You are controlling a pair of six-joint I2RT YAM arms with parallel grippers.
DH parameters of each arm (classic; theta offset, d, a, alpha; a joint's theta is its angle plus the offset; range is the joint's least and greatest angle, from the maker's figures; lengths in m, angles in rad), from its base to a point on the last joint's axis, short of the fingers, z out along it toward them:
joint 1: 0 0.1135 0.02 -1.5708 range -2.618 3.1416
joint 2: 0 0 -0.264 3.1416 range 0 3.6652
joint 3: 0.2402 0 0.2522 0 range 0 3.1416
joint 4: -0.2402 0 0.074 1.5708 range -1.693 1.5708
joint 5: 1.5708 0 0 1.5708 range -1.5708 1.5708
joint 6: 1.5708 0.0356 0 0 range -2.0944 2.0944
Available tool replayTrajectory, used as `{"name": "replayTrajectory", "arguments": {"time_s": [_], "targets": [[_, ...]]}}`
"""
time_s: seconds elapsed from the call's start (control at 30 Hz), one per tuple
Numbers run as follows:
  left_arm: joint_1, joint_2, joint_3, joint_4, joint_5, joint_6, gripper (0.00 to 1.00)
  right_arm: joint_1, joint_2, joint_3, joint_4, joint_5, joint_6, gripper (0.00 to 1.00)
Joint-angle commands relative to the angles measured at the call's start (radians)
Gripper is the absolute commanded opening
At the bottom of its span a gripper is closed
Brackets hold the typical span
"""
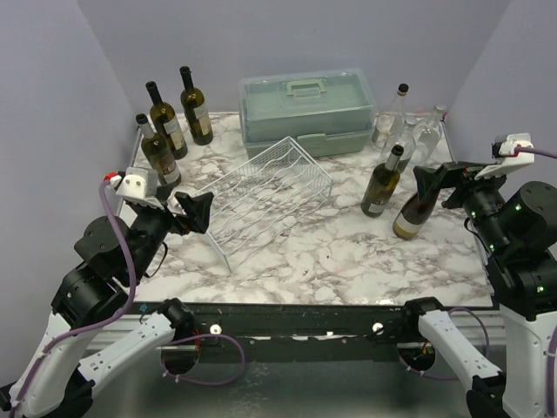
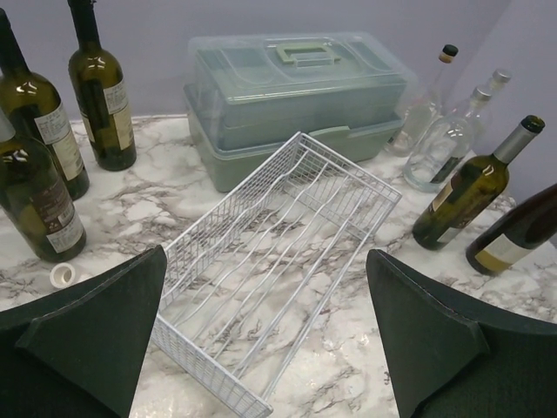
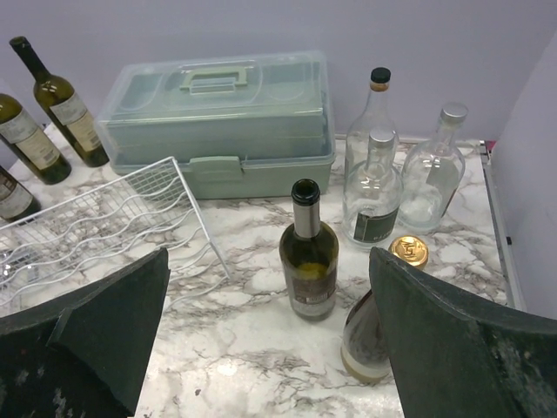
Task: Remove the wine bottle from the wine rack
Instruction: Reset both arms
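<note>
The white wire wine rack (image 1: 261, 196) sits mid-table with no bottle in its grooves, as the left wrist view of the wine rack (image 2: 278, 235) also shows. My left gripper (image 1: 196, 211) hovers open at the rack's near-left corner, with nothing between its fingers. My right gripper (image 1: 432, 185) hangs open over the right side. Just below it stands a gold-capped wine bottle (image 3: 370, 335), partly hidden behind the right finger. A green wine bottle (image 3: 308, 261) with a silver neck stands upright beside it. Neither gripper touches a bottle.
Three dark bottles (image 1: 167, 122) stand at the back left. The grey-green plastic case (image 1: 305, 109) sits behind the rack. Clear glass bottles (image 1: 396, 117) stand at the back right. A small white ring (image 2: 63, 275) lies left of the rack.
</note>
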Motion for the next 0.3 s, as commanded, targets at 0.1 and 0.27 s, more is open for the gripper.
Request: {"name": "replayTrajectory", "arguments": {"time_s": [0.1, 0.27], "targets": [[0.006, -0.049, -0.029, -0.051, 0.006, -0.08, 0.98, -0.004, -0.039, -0.024, 0.028, 0.024, 0.025, 1.0], [0.007, -0.077, -0.053, -0.07, 0.018, -0.115, 0.98, -0.007, -0.043, -0.027, 0.015, 0.003, 0.034, 1.0]]}}
